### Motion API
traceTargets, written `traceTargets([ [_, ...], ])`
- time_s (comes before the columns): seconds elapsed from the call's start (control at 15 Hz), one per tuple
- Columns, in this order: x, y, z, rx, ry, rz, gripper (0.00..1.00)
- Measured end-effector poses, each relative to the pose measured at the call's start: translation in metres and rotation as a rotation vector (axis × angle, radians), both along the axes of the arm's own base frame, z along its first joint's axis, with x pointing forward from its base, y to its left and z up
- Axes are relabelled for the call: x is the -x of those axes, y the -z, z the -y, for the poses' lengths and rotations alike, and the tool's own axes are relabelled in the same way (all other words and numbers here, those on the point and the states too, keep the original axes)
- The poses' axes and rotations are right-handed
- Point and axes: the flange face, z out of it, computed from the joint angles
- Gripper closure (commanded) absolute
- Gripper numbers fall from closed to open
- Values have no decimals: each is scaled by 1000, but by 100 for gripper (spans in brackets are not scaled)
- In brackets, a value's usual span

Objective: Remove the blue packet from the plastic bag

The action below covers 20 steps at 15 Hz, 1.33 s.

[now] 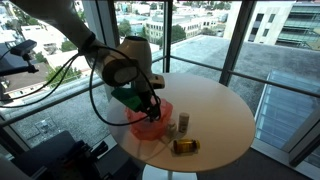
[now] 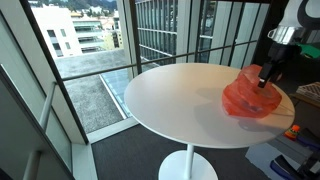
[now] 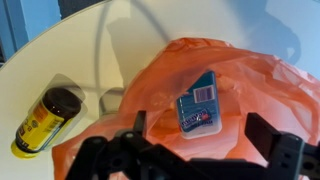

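Gripper (image 3: pixel 198 124): jaws wide, empty, above bag. 1 blue packet (image 3: pixel 198 103): flat, light, probably slick; lies inside plastic bag (image 3: pixel 250 70), near tabletop (image 1: pixel 220 110) edge. Pinch across long sides; film soft, may snag.

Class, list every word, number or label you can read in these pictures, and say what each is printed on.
None can be read.
Blue packet, in the plastic bag: pale label with dark print, too blurred to read.
Yellow container beside the bag: dark lettering, too blurred to read.
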Motion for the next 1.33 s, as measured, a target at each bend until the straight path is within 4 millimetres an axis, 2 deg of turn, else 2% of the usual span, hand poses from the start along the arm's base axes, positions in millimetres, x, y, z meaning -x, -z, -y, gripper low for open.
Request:
traceTargets([
  [0.73, 2, 22, -6, 0, -24, -30, 0],
  [1.33, 2, 31, -6, 2, -145, -40, 0],
])
